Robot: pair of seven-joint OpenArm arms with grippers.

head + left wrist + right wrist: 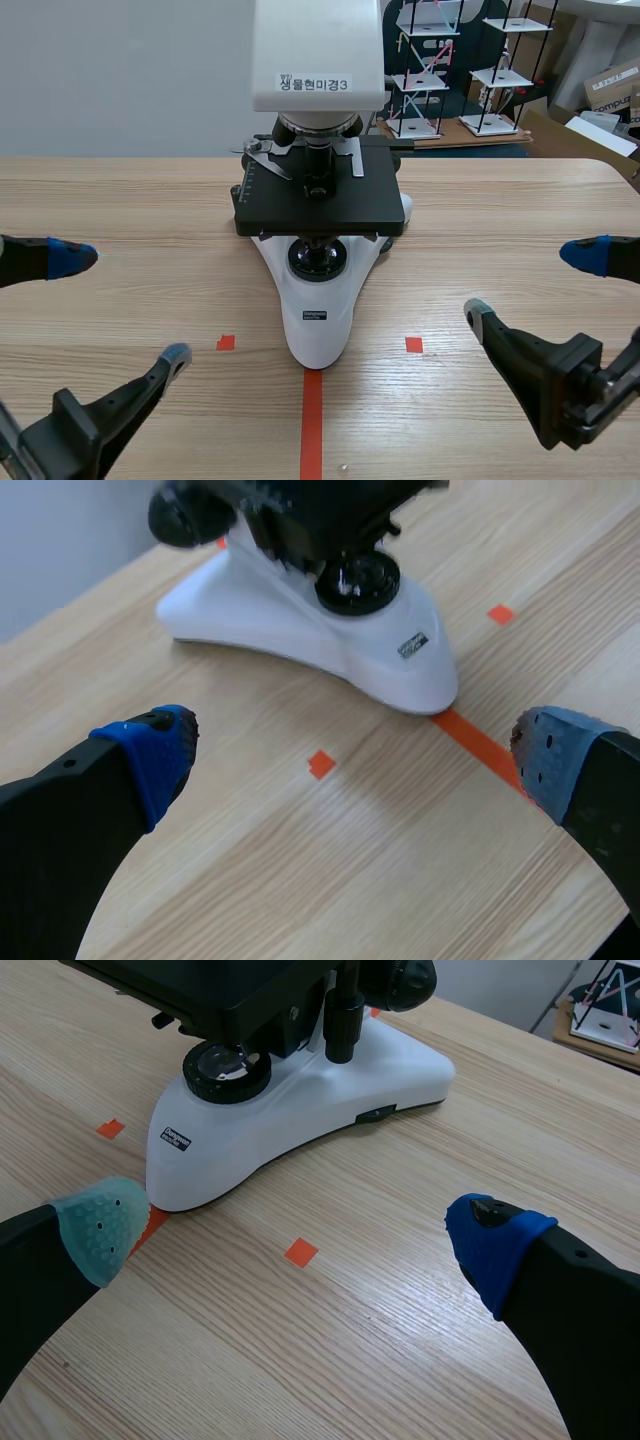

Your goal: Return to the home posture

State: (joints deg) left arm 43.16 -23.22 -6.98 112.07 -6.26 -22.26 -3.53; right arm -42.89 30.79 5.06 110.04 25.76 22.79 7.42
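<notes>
Flanking the microscope [318, 318], left end effector [125, 306], right end effector [529, 285], both spread

A white microscope [316, 310] is positioned upright at the centre of the wooden worktop [130, 200]. A black stage [320, 205] is mounted above its base, and a label [314, 84] is fixed to the head [316, 40]. The base front is set against an orange-red tape line [312, 420]. Wire-frame racks [425, 75] and cardboard boxes [612, 85] are located behind the worktop.
</notes>
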